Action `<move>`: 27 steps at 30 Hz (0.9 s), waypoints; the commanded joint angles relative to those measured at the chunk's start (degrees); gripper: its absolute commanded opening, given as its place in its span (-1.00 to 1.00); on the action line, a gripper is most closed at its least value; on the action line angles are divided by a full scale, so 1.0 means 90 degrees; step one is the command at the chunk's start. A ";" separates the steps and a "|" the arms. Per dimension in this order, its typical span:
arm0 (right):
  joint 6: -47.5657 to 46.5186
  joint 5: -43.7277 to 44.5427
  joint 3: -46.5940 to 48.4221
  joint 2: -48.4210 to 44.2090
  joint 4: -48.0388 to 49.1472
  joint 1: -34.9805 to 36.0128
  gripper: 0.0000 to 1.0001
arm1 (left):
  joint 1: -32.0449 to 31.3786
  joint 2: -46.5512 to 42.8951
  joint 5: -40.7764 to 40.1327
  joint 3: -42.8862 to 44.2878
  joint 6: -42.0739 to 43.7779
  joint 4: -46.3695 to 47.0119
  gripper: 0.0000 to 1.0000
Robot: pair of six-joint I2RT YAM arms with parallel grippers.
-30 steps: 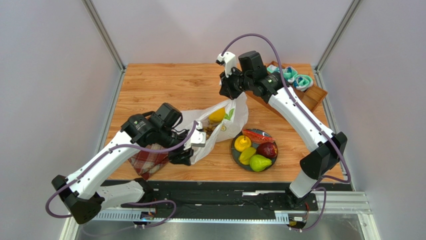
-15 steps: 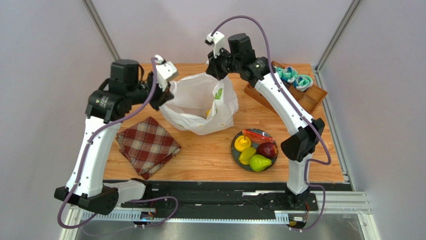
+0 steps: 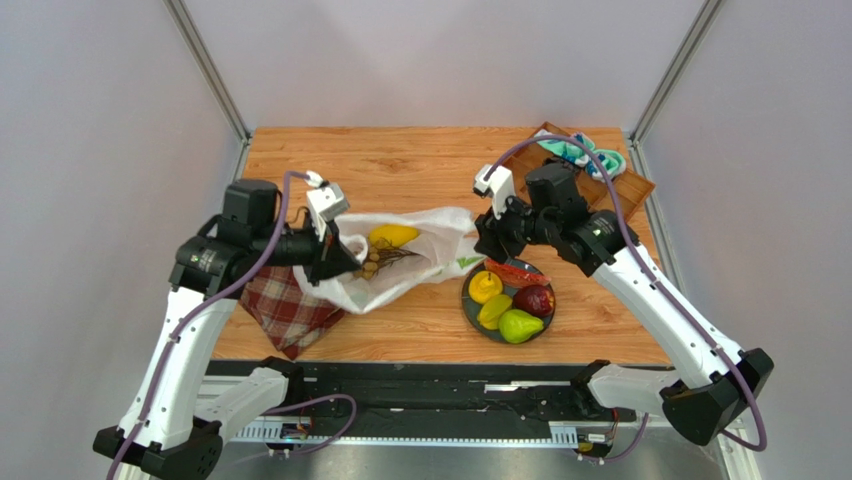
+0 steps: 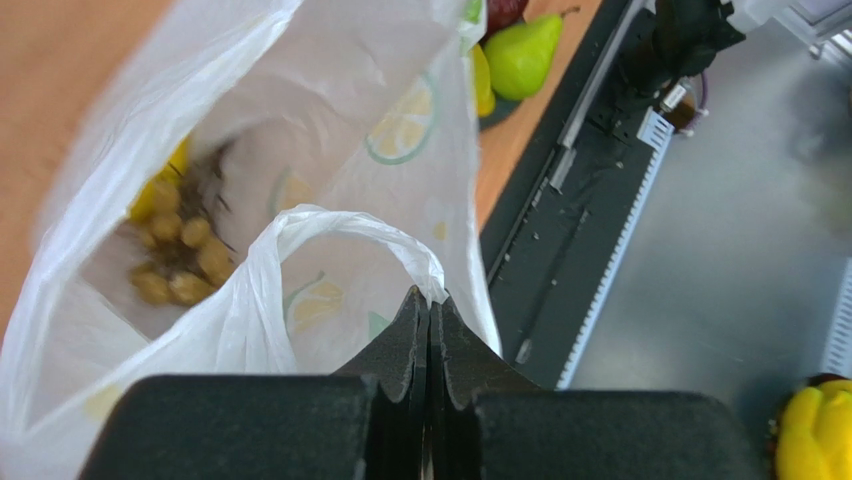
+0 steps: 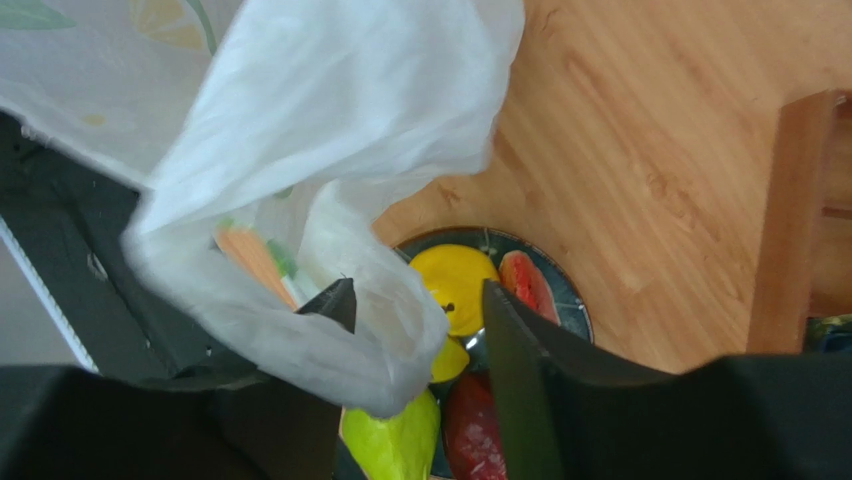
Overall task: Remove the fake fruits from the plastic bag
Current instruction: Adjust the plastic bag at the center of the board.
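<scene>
Seen from above, the plastic bag [image 3: 430,235] lies at the middle of the tabletop [image 3: 400,170], its mouth open upward. The yellow mango [image 3: 392,236] and brown grape bunch [image 3: 375,262] are inside it. The left end effector [image 3: 345,262] is at the bag's left end. The right end effector [image 3: 487,243] is at the bag's other end, just beside the plate [image 3: 467,305] of fruits near the front edge.

The left wrist view shows the left end effector pinched tight on a handle loop [image 4: 350,225].

The right wrist view shows the right end effector's fingers [image 5: 515,380] apart, with bag film loose between them and not clamped.
</scene>
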 commanded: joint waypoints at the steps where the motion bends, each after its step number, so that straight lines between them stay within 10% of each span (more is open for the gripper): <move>1: -0.0078 -0.0355 0.0550 0.0427 -0.0040 0.0062 0.41 | 0.0003 -0.0453 0.0050 -0.1234 -0.0670 0.0240 -1.00; 4: -0.0292 -0.0697 0.2004 0.0847 -0.0030 0.0257 1.00 | 0.0013 -0.0405 -0.0058 -0.0994 -0.0894 0.0289 -1.00; 15: -0.0664 -0.1127 0.2389 0.0907 0.1189 0.1830 0.99 | 0.0120 -0.0434 -0.0537 -0.0572 -0.0826 0.0172 -1.00; 21: -0.1074 -0.1410 0.2262 0.1548 0.0741 0.1859 0.41 | 0.0325 -0.0454 -0.0185 -0.0455 -0.0953 0.0230 -1.00; 25: -0.1016 -0.1363 0.2233 0.2194 0.0945 0.2015 -0.51 | 0.0403 -0.0444 -0.0117 -0.0387 -0.0983 0.0221 -1.00; 27: -0.1093 -0.1197 0.2204 0.2458 0.1063 0.2123 -0.62 | 0.0403 -0.0435 -0.0058 -0.0309 -0.0983 0.0211 -1.00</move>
